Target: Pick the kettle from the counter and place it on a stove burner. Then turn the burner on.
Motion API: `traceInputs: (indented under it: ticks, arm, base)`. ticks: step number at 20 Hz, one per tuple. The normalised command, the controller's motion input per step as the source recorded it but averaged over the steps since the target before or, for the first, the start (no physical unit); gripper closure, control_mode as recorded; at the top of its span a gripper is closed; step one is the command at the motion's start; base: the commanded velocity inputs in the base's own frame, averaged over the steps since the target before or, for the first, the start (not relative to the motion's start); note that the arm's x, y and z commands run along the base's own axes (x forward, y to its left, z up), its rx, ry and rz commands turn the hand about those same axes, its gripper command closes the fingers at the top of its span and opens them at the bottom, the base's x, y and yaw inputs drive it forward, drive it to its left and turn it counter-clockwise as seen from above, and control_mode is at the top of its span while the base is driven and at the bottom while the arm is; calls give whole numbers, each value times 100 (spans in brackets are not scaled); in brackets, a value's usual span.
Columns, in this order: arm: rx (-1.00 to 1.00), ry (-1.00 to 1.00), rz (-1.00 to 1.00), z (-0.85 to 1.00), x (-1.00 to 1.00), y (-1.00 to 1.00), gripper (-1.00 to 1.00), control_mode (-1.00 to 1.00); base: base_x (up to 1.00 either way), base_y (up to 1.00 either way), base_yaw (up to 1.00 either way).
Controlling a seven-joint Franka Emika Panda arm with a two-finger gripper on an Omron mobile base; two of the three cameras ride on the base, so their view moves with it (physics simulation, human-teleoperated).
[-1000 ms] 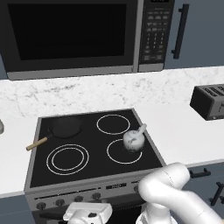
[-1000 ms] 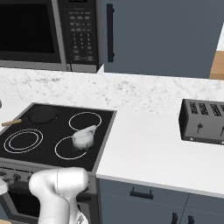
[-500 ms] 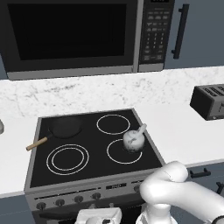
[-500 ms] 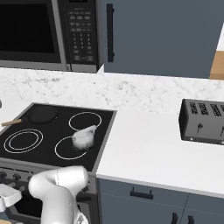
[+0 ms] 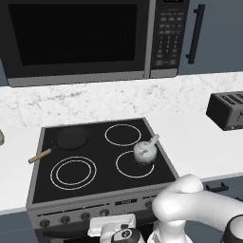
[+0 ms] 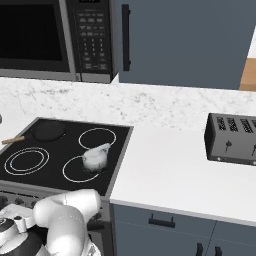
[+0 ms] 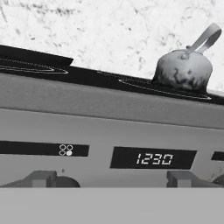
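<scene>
The small mottled kettle (image 5: 144,152) (image 6: 96,158) stands upright on the front right stove burner (image 5: 124,167), a single white ring on the black glass stove (image 5: 95,186). In the hand view the kettle (image 7: 183,70) rises above the stove's grey front panel (image 7: 109,127), handle tilted right. My gripper (image 5: 118,232) hangs low in front of the knob row (image 5: 104,212), well apart from the kettle. Two dark knobs (image 7: 41,178) (image 7: 188,178) sit at the bottom of the hand view, close to it. My fingers are hidden.
A dark pan (image 5: 71,137) with a wooden handle rests on the back left burner. A black toaster (image 5: 228,110) (image 6: 232,137) stands on the white counter (image 5: 199,142) to the right. The microwave (image 5: 80,38) hangs above the stove. The panel display (image 7: 153,158) reads 12:30.
My hand has slid a little to the right along the stove front, and the arm's elbow has shifted with it. The kettle has stayed on its burner.
</scene>
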Motion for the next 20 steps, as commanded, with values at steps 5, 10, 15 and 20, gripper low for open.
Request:
traceInputs:
  ticks: [5, 10, 15, 20]
  arm:
    - [5, 0, 5, -39, 1, 25, -100, -100]
    - [6, 0, 6, -21, 3, 14, -100, -100]
    - [2, 0, 0, -8, 21, 18, -100, -100]
    - [0, 0, 0, -20, 14, 22, -100, -100]
  base:
    - [0, 0, 0]
    - [0, 0, 0]
    - [0, 0, 0]
    - [0, 0, 0]
